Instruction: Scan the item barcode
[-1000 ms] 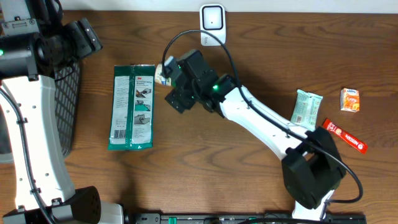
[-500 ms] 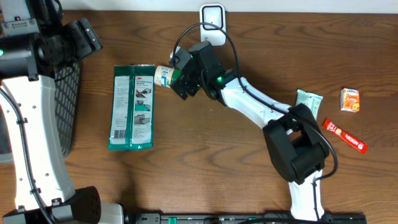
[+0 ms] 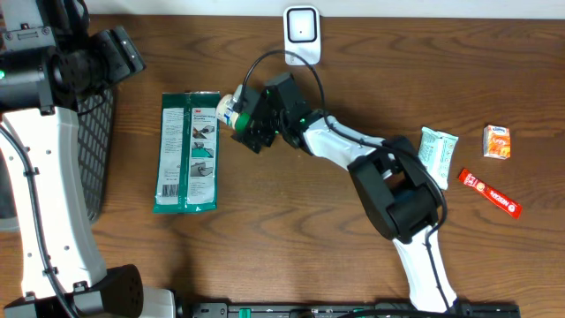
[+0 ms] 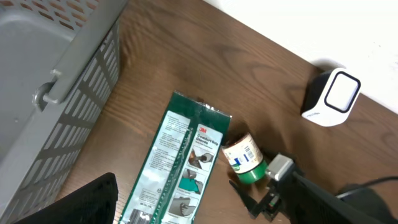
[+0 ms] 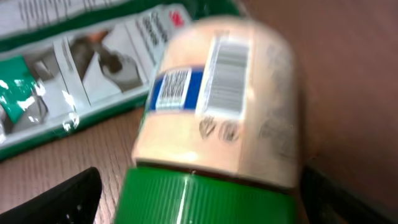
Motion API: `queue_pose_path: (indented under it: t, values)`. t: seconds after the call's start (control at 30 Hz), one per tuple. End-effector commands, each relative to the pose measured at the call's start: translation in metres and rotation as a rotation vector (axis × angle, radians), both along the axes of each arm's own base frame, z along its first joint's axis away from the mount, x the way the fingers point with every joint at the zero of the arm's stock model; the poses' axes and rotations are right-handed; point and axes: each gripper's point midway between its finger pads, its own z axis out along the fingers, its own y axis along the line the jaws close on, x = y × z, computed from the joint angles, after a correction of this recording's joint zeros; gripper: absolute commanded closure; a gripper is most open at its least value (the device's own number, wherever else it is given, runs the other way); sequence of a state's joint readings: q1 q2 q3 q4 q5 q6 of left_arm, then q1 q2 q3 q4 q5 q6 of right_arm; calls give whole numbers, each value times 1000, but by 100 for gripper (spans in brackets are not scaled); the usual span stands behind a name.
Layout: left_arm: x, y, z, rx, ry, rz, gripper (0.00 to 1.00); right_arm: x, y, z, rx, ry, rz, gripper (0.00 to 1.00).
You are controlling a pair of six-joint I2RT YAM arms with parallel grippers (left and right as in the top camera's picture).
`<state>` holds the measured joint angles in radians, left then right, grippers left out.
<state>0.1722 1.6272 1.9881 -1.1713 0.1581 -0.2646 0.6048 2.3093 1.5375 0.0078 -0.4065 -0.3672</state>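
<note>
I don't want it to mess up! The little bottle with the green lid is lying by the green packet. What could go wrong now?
The bottle lies on its side, so it could roll, perhaps onto the green packet beside it. The right fingers stand open around its green lid; closing there might slip on the round lid. The white scanner is well away, so the barcode could end up turned from it.

Room light's bright and even from overhead, only soft shadows on the table. Right wrist view is mushy though: bottle way out of focus, bit of glare on the green packet.
</note>
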Motion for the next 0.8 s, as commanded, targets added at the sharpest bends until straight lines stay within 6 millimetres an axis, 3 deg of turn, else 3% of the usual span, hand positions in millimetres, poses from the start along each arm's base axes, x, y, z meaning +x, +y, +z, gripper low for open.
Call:
queue_pose_path:
  t: [0.0,0.37,0.77]
  values:
    - [0,0,1,1,-1,-7,15,-3,0,-1,15,11,31,6]
    - [0,0,1,1,-1,-7,15,-13,8,3,67,62,67,23]
    - [0,0,1,1,-1,-7,15,-14,11,2,72,102,14,11]
